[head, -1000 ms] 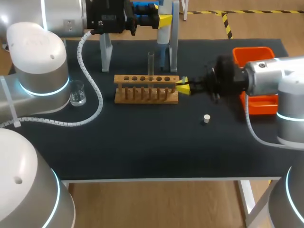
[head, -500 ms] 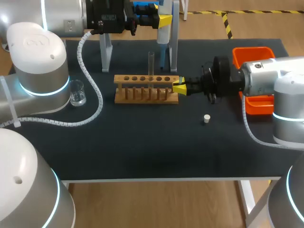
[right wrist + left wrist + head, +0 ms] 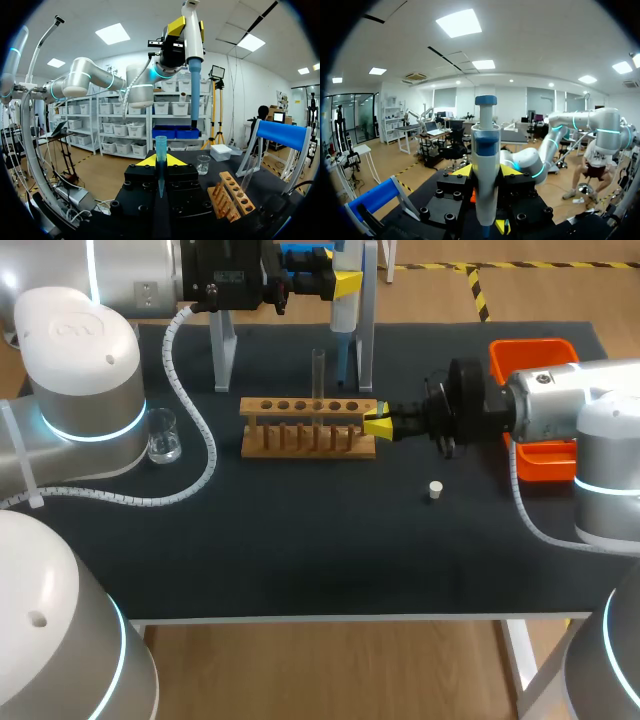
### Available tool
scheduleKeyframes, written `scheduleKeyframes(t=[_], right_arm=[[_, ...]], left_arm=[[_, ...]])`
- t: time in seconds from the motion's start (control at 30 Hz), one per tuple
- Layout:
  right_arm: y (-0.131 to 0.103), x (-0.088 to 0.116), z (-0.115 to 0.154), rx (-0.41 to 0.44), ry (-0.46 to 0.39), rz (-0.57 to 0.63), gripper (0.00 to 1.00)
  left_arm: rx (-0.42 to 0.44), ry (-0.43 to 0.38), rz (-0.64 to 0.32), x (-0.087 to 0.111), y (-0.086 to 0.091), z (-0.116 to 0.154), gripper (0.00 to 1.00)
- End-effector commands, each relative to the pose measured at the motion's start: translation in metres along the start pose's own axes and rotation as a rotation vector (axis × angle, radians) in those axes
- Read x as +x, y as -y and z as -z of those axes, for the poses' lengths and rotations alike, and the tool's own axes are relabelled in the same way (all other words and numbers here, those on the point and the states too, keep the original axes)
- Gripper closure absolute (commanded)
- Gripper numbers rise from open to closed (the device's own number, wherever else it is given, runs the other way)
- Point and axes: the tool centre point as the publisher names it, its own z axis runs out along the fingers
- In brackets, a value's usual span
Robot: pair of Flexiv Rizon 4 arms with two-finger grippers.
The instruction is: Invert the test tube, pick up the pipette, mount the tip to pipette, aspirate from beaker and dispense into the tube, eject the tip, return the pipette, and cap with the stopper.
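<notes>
Two steps look finished, by my reading: the test tube (image 3: 318,375) stands upright in the wooden rack (image 3: 308,428), and my left gripper (image 3: 486,171) is clamped on the pipette (image 3: 485,150), held high behind the rack's right half. My right gripper (image 3: 381,424), just beside the rack's right end, pinches the blue tip (image 3: 161,150) between its fingers, wide end up. The pipette's nose is well apart from the tip, so mounting is not yet done. What remains, as I judge it: seat the tip, draw from the beaker (image 3: 163,435) well left of the rack, dispense into the tube, eject the tip, return the pipette, and cap with the white stopper (image 3: 434,490), which lies in front of the rack, off its right end.
</notes>
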Motion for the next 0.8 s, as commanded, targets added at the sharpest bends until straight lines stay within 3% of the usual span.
scheduleKeyframes(t=[0.03, 0.8], right_arm=[[0.0002, 0.0002, 0.0003, 0.001, 0.000, 0.000, 1.00], [0.0002, 0.0002, 0.0003, 0.001, 0.000, 0.000, 1.00]], left_arm=[[-0.002, 0.007, -0.003, 0.0017, 0.0010, -0.0003, 1.00], [-0.018, 0.042, -0.051, 0.0085, 0.0029, -0.0014, 1.00]])
